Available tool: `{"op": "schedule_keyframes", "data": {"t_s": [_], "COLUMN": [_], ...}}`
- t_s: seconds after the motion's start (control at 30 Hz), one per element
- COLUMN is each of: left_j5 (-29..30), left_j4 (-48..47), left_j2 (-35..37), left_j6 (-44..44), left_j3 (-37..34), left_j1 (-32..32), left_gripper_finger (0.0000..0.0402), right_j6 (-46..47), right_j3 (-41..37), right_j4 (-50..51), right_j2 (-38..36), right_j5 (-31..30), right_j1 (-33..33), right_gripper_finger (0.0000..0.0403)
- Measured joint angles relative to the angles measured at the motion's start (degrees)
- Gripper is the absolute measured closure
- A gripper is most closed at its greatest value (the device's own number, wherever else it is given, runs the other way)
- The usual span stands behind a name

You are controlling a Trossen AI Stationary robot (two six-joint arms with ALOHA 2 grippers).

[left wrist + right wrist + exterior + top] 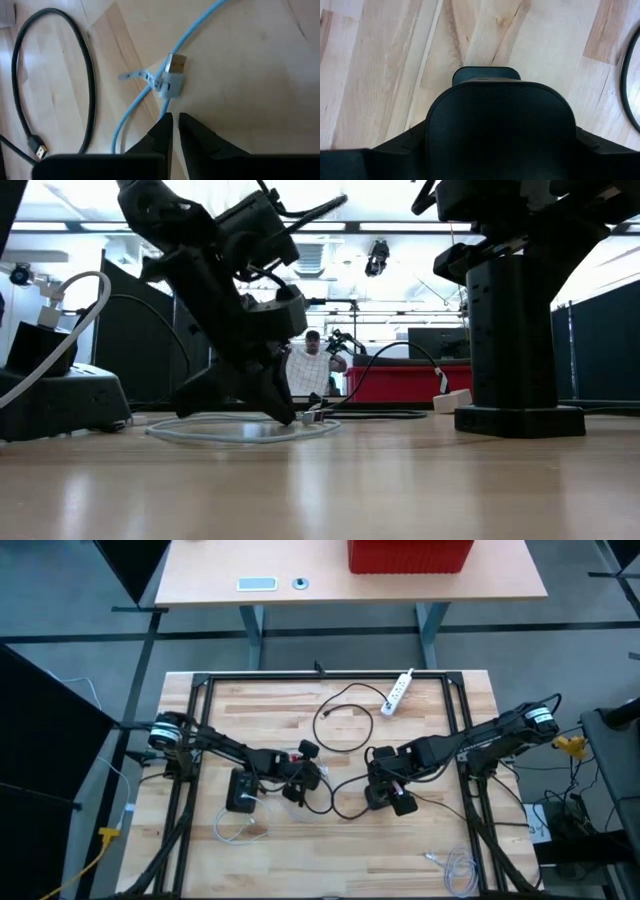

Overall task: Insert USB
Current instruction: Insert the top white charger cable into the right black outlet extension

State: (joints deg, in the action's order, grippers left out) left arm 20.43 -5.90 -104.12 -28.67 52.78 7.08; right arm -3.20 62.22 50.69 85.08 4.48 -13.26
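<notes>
A white USB cable lies on the wooden table. Its gold-tipped plug (175, 62) and white plug body (169, 86) show just ahead of my left gripper (175, 122), which is nearly shut and empty near the table's middle (300, 778). The cable's slack loop (240, 430) rests flat on the wood. My right gripper (385, 790) is right of centre, shut on a black rounded block (497, 125) that fills its wrist view. The block's port is hidden. My left gripper holds nothing between its two fingertips (162, 130), slanting down from the table's left side. The plug lies past the fingertips, close over the wood. My right gripper holds the black block by its two sides, with a finger (400, 145) on either side. The block itself hides the points of contact. Its foot (520, 420) appears to stand on the table.
A second black box (240, 790) sits by the left arm with thin white cable beside it. A black cable loop (345, 710) and a white power strip (398, 690) lie toward the far edge. Another white cable coil (455, 865) is at the near right. A person stands beyond the table (312, 365).
</notes>
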Motion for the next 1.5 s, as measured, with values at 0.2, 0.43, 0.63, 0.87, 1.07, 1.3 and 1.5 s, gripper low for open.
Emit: {"op": "schedule_keyframes", "data": {"t_s": [0.2,0.43,0.63,0.87,1.07,1.3,1.5], "left_j5": [-2.0,-3.1,-3.2,-3.1,-3.0,-3.0,-3.0], "left_j4": [0.6,0.6,0.6,0.8,0.8,0.7,0.7], "left_j2": [4.1,3.8,3.8,3.8,3.8,3.8,3.8], "left_j6": [-0.4,-0.2,0.2,0.6,0.7,0.2,0.2], "left_j3": [0.0,0.0,0.0,0.0,0.0,0.0,0.0], "left_j1": [-0.8,-2.0,-2.0,-2.0,-2.0,-2.0,-2.1], "left_gripper_finger": [0.0352,0.0318,0.0295,0.0280,0.0280,0.0292,0.0286], "right_j6": [6.3,12.3,13.1,14.8,15.4,16.3,18.2], "right_j3": [0.0,1.9,2.6,2.5,1.2,2.5,2.9], "right_j4": [-0.6,0.9,0.7,-0.3,-0.6,0.4,-0.1], "right_j2": [0.0,0.2,0.3,0.2,0.0,0.0,0.0], "right_j5": [-0.9,-1.0,-0.6,-1.5,-4.1,-4.7,-4.7], "right_j1": [0.0,0.0,0.0,0.0,-0.5,-0.5,-0.5], "right_gripper_finger": [0.0140,0.0140,0.0140,0.0115,0.0116,0.0136,0.0103]}}
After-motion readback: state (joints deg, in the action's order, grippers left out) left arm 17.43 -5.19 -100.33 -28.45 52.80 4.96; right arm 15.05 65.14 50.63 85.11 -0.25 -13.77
